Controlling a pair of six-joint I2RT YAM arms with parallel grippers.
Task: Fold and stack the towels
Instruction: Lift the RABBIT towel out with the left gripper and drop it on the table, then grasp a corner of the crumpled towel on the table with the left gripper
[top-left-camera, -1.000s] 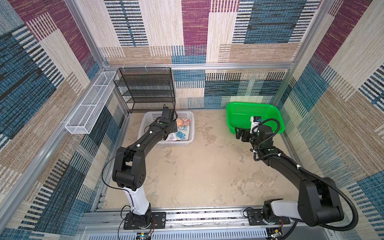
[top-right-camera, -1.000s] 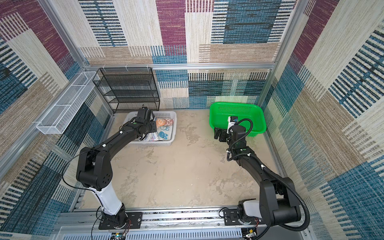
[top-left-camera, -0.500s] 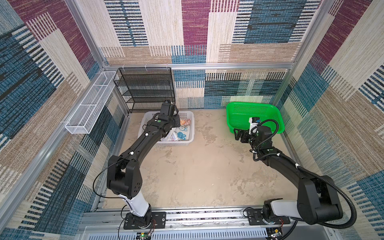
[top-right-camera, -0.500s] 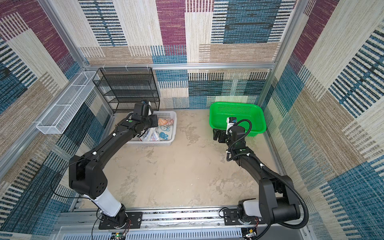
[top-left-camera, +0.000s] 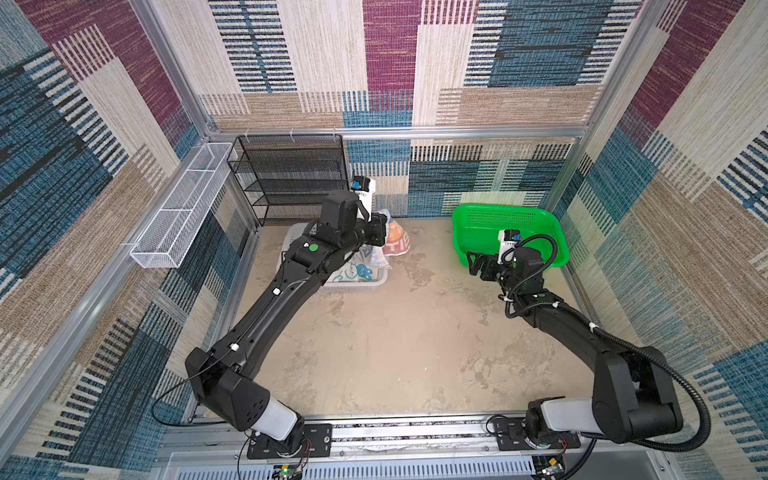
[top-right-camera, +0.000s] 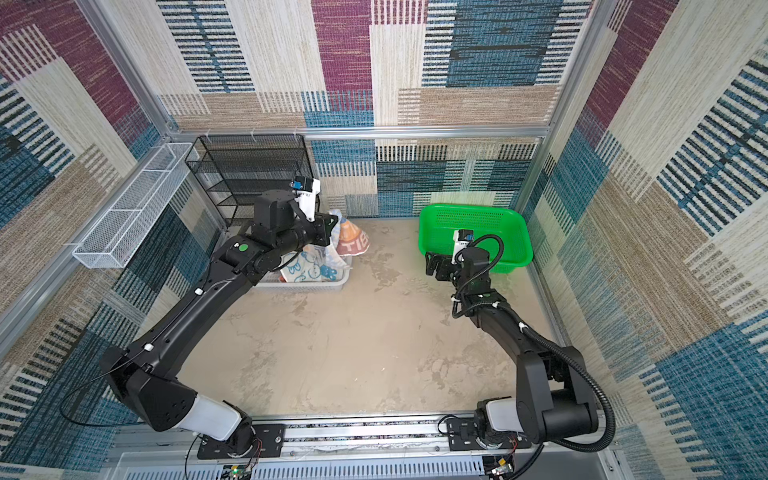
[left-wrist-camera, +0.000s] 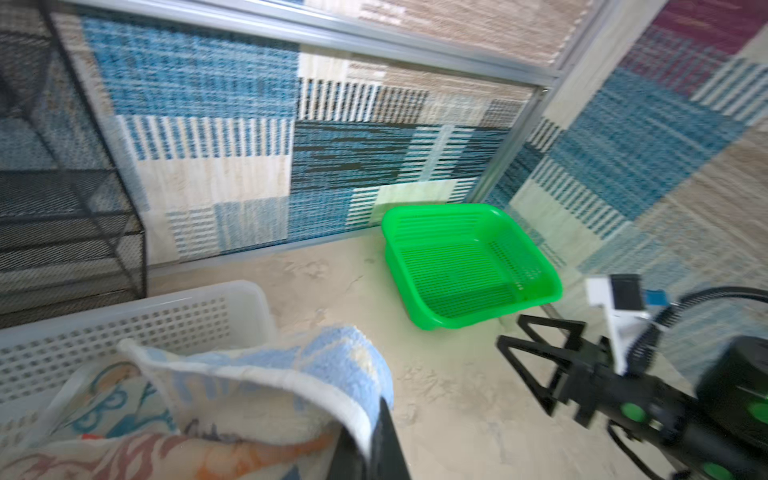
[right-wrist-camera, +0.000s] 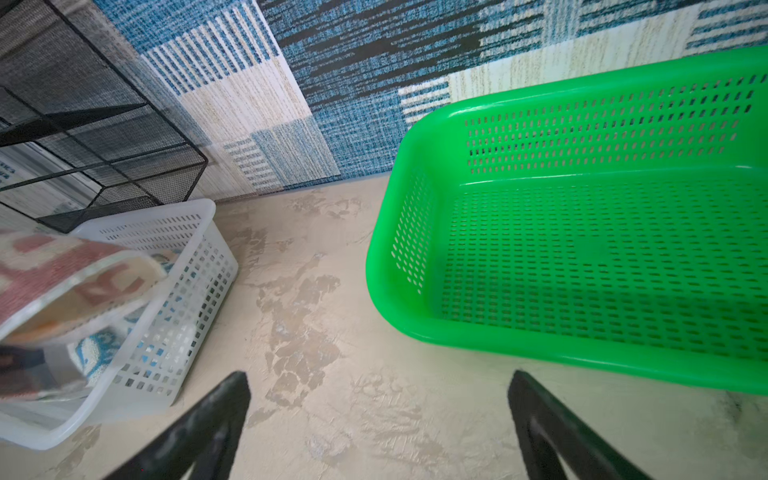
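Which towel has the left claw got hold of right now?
The orange-and-blue striped towel with white letters, pinched and lifted by the left claw; the rabbit-print towel lies in the white basket.

A green basket (top-left-camera: 494, 220) and a white basket (top-left-camera: 353, 286) sit well apart at the back of the beige worktop (top-left-camera: 395, 332). Behind the white basket stands a black mesh rack (top-left-camera: 291, 178), beside a white wire tray (top-left-camera: 178, 216).

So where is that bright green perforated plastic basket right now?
In both top views the green basket sits at the back right, just beyond the open right gripper, across from the white perforated basket.
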